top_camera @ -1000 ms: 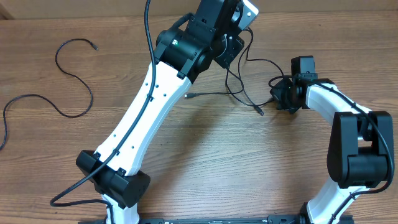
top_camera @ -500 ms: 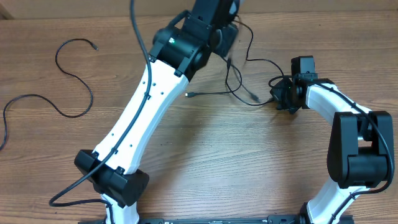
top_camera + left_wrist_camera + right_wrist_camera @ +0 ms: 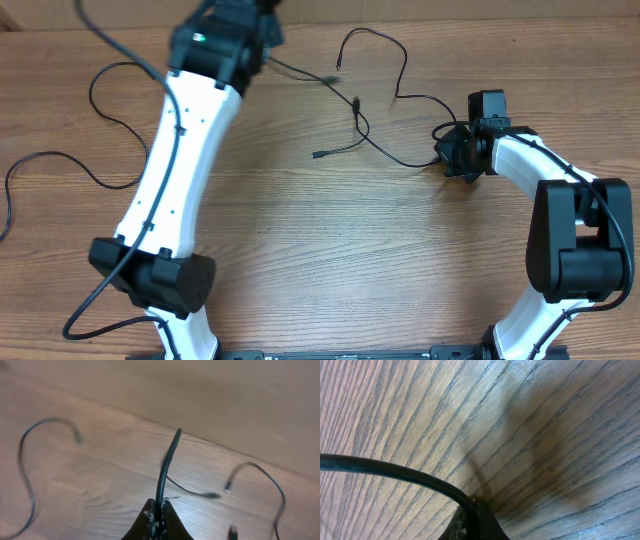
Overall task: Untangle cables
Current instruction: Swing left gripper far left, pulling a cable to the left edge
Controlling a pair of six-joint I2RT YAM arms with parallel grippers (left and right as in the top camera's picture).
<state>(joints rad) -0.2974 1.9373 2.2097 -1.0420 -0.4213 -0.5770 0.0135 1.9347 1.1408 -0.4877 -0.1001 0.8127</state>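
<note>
Pinching cables (image 3: 385, 150): left claw (image 3: 157, 519) clamped on one (raised above table (image 3: 330, 260)), right claw (image 3: 471, 519) on another (down at the table).

Beneath me lies the worktop (image 3: 340, 250), a brown wood-grain surface that fills nearly the whole overhead view, its grain running from 9 o'clock to 3 o'clock. At 12 o'clock its far edge meets a paler tan strip (image 3: 520, 10) with no grain that I can make out. My left wrist camera shows a pale, plain surface (image 3: 210, 390) from 11 o'clock round to 3 o'clock, and the worktop's edge slants down beneath it toward 3 o'clock. My right wrist camera looks closely at the wood: dark grain lines run on a slant, and a soft shadow (image 3: 540, 445) spreads from the centre toward 4 o'clock.
</note>
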